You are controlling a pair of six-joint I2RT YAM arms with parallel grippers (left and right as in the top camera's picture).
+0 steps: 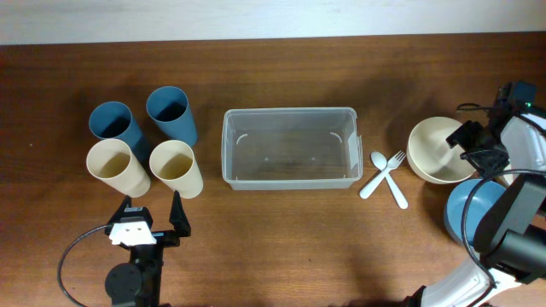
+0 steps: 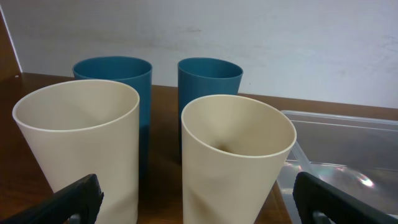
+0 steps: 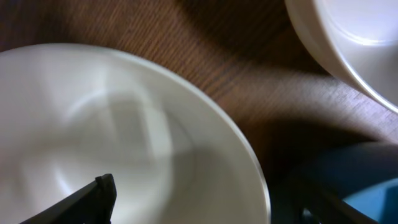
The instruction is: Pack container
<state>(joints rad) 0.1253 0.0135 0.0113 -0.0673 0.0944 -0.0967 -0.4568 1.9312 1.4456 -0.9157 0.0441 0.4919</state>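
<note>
Your container sits in the middle of the wooden table, long side across the overhead view, clear plastic with nothing inside it. The left wrist view catches one corner of it at the right edge.

Just to the right of it you have a white spoon and a white fork lying crossed over each other. Beyond them is a cream bowl, with a blue bowl nearer you, partly hidden under the right arm.

Your right gripper is at the cream bowl with its jaws apart. In the wrist view one finger is inside the bowl, the other is outside the rim, and neither is touching it. Another pale curved rim shows in that view's top corner.

To the left of the container stand four upright cups: two blue cups at the back and two cream cups in front. Your left gripper is just short of the cream pair, spread wide and holding nothing.
</note>
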